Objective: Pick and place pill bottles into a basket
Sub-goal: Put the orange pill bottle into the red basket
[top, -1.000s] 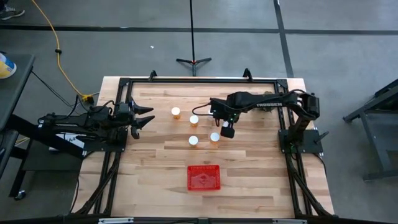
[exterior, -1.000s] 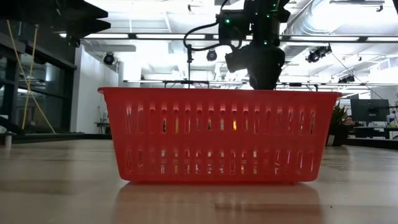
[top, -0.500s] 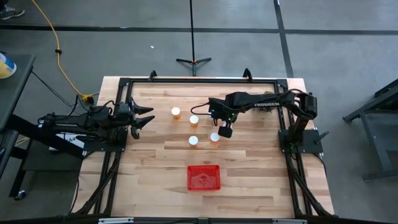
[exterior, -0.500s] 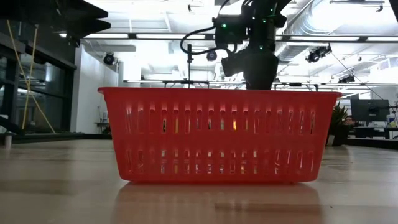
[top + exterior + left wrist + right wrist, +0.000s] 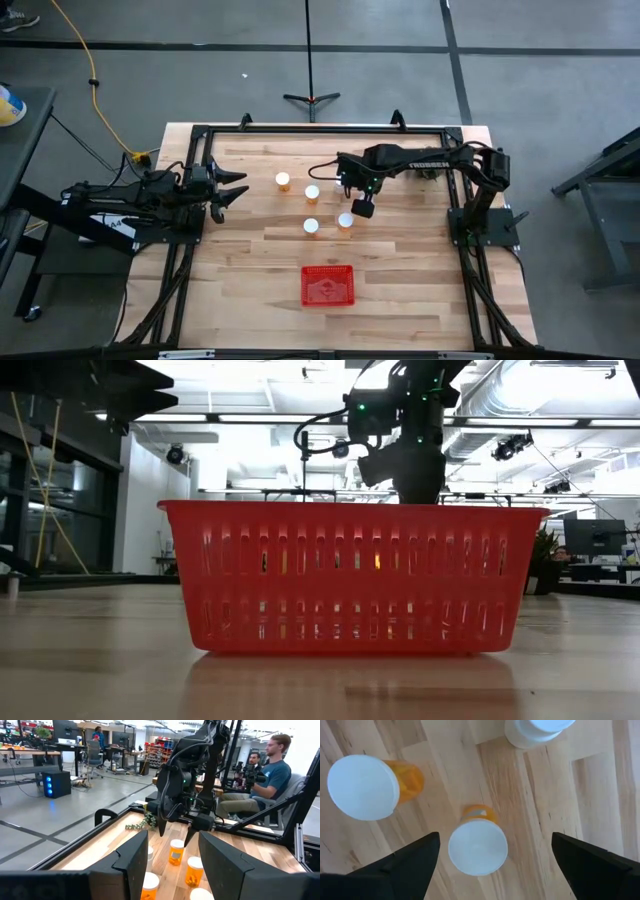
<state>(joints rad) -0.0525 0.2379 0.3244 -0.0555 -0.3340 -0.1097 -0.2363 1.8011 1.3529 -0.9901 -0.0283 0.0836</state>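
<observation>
Several orange pill bottles with white caps stand mid-table in the high view, among them one [image 5: 283, 180], another [image 5: 312, 192] and one [image 5: 345, 221] beside my right gripper [image 5: 359, 208]. In the right wrist view my right gripper [image 5: 495, 840] is open above the table, with one bottle's cap [image 5: 478, 846] between its fingers [image 5: 415, 860] and two more bottles [image 5: 364, 787] [image 5: 540, 729] nearby. The red basket [image 5: 328, 285] sits nearer the front edge and fills the low view [image 5: 350, 575]. My left gripper [image 5: 238, 188] waits open at the left, empty.
A green leafy clump [image 5: 142, 822] lies at the table's right side near the black frame [image 5: 320, 128]. In the left wrist view the right arm [image 5: 190, 785] hangs over the bottles [image 5: 176, 851]. People [image 5: 275, 765] sit beyond the table.
My right gripper has shifted slightly left over the bottles. The left arm, the bottles and the basket have not moved.
</observation>
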